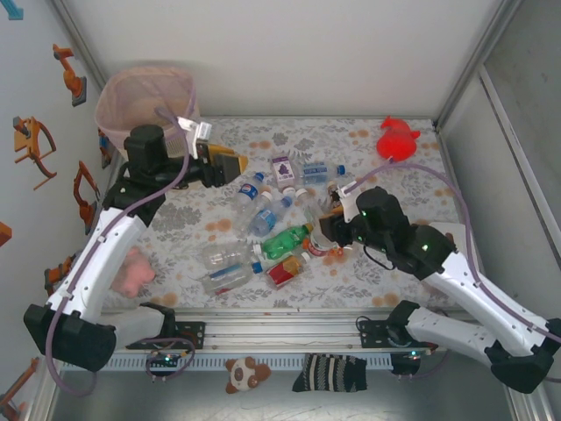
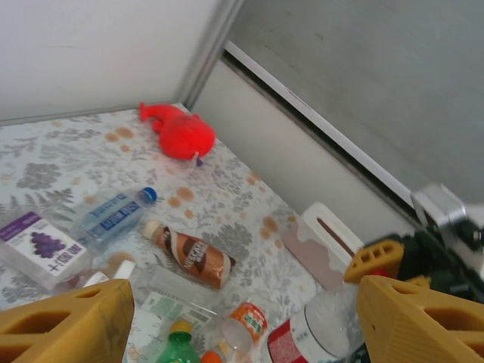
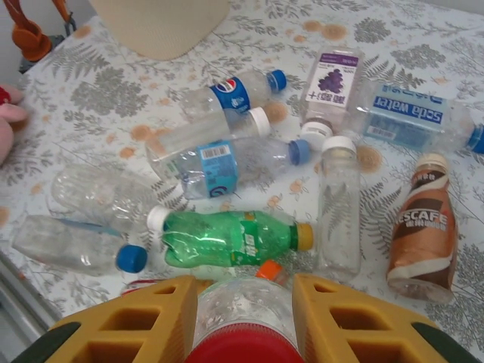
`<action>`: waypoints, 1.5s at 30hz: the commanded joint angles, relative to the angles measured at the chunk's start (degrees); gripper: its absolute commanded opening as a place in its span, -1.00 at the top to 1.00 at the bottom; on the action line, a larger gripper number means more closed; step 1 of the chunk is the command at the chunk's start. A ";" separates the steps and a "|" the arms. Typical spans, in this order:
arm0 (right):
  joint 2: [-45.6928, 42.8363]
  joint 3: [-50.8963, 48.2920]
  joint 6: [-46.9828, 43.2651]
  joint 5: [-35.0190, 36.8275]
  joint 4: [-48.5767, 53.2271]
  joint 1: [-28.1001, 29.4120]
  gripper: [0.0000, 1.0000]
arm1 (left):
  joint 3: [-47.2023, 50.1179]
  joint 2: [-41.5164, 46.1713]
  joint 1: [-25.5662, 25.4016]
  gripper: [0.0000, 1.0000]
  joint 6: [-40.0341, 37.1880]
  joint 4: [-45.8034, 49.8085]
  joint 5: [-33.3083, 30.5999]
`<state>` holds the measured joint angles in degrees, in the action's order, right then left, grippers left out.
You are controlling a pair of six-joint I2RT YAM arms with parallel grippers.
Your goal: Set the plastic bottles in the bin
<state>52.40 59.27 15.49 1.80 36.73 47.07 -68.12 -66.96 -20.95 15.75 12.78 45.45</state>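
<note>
Inside right gripper [image 3: 243, 286]: red-labelled bottle [image 3: 242, 311], pinched; left gripper [image 2: 246, 291] spread, near bin [image 1: 131, 105].

The plastic bottles [image 1: 263, 215] lie scattered across the middle of the surface [image 1: 298, 136]. The left claw [image 1: 238, 165] hangs near the bin [image 1: 131, 96]; the right claw [image 1: 326, 235] is raised well above the bottles. A red plush toy [image 1: 396, 140] lies at the far right corner.

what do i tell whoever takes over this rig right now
Left gripper: open, empty, beside the bin.
Right gripper: shut on a clear red-labelled bottle in the air over the right side of the heap.
Other bottles: lying mid-table; the bin's contents cannot be made out.
Left to do: carry the held bottle to the bin, then the rest.
</note>
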 commanded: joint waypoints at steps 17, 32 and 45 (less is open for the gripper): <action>9.32 14.44 2.50 -16.70 -3.67 0.35 0.51 | 3.00 2.97 -14.45 -0.88 -23.62 8.68 9.73; 11.59 20.75 4.58 -28.15 -6.17 0.36 0.54 | 1.37 -0.88 -20.58 -0.86 -30.88 17.19 10.62; 11.20 22.91 4.47 -30.10 -5.18 0.39 0.54 | 0.09 -0.42 -22.26 -0.49 -34.34 22.51 10.23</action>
<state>63.94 79.64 19.62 -27.29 32.18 47.07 -66.30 -68.45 -42.74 -16.34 32.99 54.06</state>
